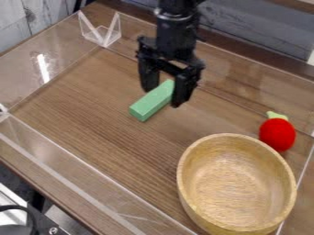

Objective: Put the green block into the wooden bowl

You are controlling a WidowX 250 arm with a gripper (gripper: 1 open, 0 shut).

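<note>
The black pincer (167,83) hangs from its arm with the fingers pointing straight down and spread wide, released and holding nothing. One dark finger (146,75) stands on the left of the green block's far end and the other on the right, so that end sits in the gap between them; from here I cannot tell whether either finger touches the block or the wood beneath. The green block (152,102) lies flat on the worktop (86,110), its long axis running on a diagonal from the near left up toward the far right, with the far end under the pincer and the near end pointing toward the front left corner. It sits well apart from the wooden bowl (237,184), which stands upright at the near right with nothing inside it, its thick pale rim facing up. Just beyond the bowl's right rim lies a round red toy (277,133) with a bit of green on top, close to the bowl but not in it. The worktop is a brown wood-grain board, ringed by low clear plastic walls (43,69) that catch the light along the left and front edges; a small clear angled piece (98,30) stands at the far left corner. Behind the far wall the background is grey and indistinct.
</note>
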